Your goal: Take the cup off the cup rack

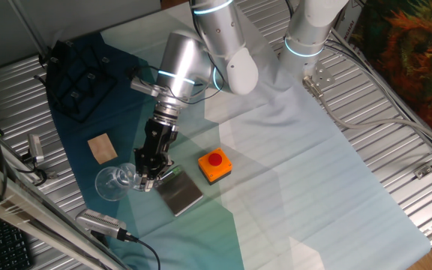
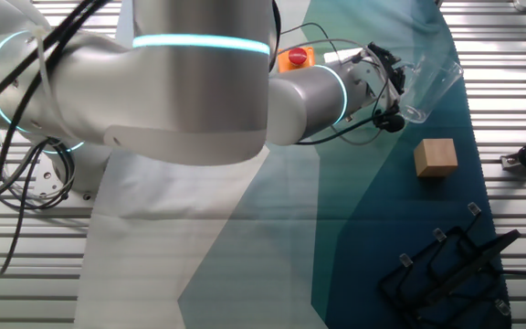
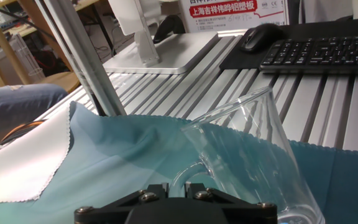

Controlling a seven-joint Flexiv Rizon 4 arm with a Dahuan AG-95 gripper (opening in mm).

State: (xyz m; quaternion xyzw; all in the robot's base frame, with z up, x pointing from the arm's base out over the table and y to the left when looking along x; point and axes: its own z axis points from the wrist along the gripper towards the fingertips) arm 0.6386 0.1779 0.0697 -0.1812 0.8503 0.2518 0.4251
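Note:
The cup (image 1: 114,183) is clear glass and hangs tilted on its side, low over the blue cloth, far from the cup rack (image 1: 79,78). My gripper (image 1: 148,180) is shut on the cup's handle. In the hand view the handle loop (image 3: 188,173) runs between my fingertips, and the cup (image 3: 253,146) leans away to the right of the gripper (image 3: 178,186). The other fixed view shows the cup (image 2: 427,80) just past the gripper (image 2: 391,90), with the black rack (image 2: 453,267) empty at the lower right. Whether the cup touches the cloth I cannot tell.
A wooden block (image 1: 102,148) lies between cup and rack. A grey metal plate (image 1: 180,193) sits right under the gripper, and an orange box with a red button (image 1: 214,165) stands to its right. Clamps and cables line the table's near edge (image 1: 100,222).

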